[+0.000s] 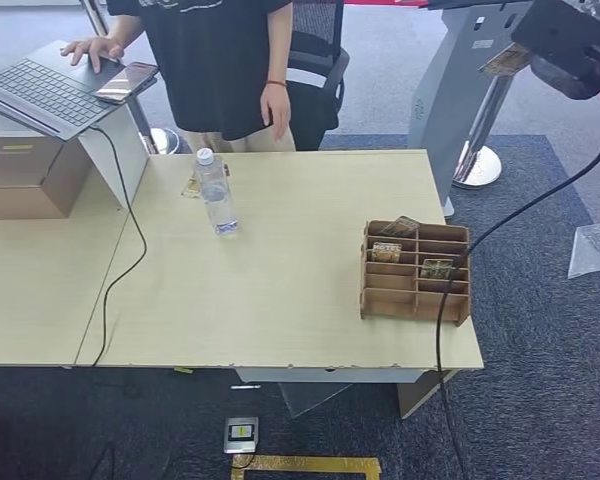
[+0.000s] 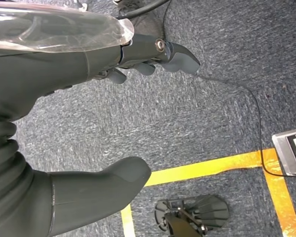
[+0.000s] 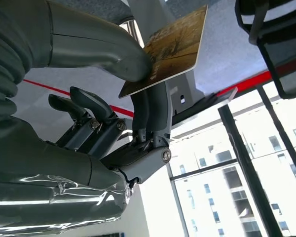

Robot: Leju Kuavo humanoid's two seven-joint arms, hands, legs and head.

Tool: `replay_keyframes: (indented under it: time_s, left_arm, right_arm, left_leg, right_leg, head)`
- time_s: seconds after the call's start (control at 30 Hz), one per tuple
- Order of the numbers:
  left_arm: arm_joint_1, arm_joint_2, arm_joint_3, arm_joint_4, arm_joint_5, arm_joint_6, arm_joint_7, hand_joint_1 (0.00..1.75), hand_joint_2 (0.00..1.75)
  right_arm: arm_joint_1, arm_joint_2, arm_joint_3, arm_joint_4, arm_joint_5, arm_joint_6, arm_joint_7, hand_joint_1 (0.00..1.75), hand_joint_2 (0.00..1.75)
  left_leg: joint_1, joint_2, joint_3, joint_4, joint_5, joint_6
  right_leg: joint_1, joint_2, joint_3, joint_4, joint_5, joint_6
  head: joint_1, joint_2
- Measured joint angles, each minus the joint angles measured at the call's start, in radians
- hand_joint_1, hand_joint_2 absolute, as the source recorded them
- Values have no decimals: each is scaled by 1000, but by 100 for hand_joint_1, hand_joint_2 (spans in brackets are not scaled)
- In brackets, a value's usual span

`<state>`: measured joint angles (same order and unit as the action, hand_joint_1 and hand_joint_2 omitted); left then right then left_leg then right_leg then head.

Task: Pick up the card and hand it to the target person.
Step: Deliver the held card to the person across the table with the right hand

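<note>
My right hand (image 3: 139,98) pinches a brown-gold card (image 3: 172,47) between the thumb and a finger; the other fingers curl below. In the head view the right hand (image 1: 569,50) is raised at the top right with the card (image 1: 503,62) sticking out to its left. My left hand (image 2: 113,113) hangs over the carpet, thumb and fingers apart, holding nothing. A person in a black shirt (image 1: 214,60) stands behind the table's far edge, one hand (image 1: 278,105) hanging down, the other on a laptop (image 1: 44,90).
On the light wooden table (image 1: 297,290) stand a cardboard sorting rack (image 1: 414,272) with several cards and a water bottle (image 1: 215,192). A phone (image 1: 126,82) lies on the laptop. A black cable (image 1: 448,300) hangs across the table's right side. An office chair (image 1: 316,60) stands behind the person.
</note>
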<state>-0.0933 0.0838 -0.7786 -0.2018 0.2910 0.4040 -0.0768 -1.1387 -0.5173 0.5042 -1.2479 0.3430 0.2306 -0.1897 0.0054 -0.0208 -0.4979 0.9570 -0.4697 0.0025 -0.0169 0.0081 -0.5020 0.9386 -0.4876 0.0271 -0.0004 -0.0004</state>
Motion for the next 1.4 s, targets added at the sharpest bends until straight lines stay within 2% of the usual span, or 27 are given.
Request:
replay_keyframes:
  time_s: [0.17, 0.33, 0.6, 0.7, 0.83, 1.03, 1.3, 1.33, 1.4]
  left_arm:
    - [-6, -1, 0, 0, -6, 1, 7, 0, 175]
    - [-11, -4, 0, 0, -6, 7, 7, 0, 175]
    - [-15, -10, 0, 0, -3, 14, 7, 0, 175]
    - [-15, -10, 0, 0, -1, 14, 7, 0, 175]
    - [-13, -13, 0, 0, 4, 14, 7, 0, 175]
    - [-9, -14, 0, 0, 9, 14, 7, 0, 175]
    - [-3, -14, 0, 0, 12, 14, 7, 0, 175]
    - [-3, -14, 0, 0, 13, 14, 7, 0, 175]
    - [-3, -14, 0, 0, 14, 14, 7, 0, 175]
  right_arm:
    - [-9, -16, 24, 18, 7, -75, 20, 175, 175]
    - [-9, 0, 68, 59, 39, -150, 38, 175, 175]
    - [-7, 94, 131, 188, 27, -227, -3, 175, 175]
    - [-7, 106, 137, 202, 29, -233, -8, 175, 175]
    - [8, 199, 170, 351, 20, -272, -41, 175, 175]
    - [20, 249, 180, 452, 2, -290, -59, 175, 175]
    - [24, 288, 182, 547, 7, -304, -74, 175, 175]
    - [25, 291, 182, 555, 7, -305, -74, 170, 175]
    - [26, 295, 182, 570, 7, -305, -76, 94, 175]
  left_leg:
    - [0, 0, 0, 0, 0, 0]
    - [0, 0, -1, -1, 0, 1]
    - [0, 0, -1, -1, 1, 1]
    - [0, 0, -1, -1, 1, 1]
    - [0, -1, -2, -1, 1, 1]
    - [0, -1, -1, -1, 1, 1]
    - [0, -1, -1, -1, 1, 1]
    - [0, -1, -1, -1, 1, 1]
    - [0, -1, -1, -1, 1, 1]
  right_leg:
    - [0, 0, 0, 0, 0, 0]
    - [0, 0, 0, 0, 0, 0]
    - [0, 0, 0, 1, 0, 0]
    - [0, 0, 0, 1, 0, 0]
    - [0, -1, 0, 1, 0, 0]
    - [0, -1, 0, 1, 0, 0]
    - [0, -1, 0, 1, 0, 0]
    - [0, -1, 0, 1, 0, 0]
    - [0, -1, 0, 1, 0, 0]
  head:
    - [0, 0]
    - [0, 0]
    - [0, 0]
    - [0, 0]
    - [0, 0]
    - [0, 0]
    - [0, 0]
    - [0, 0]
    - [0, 0]
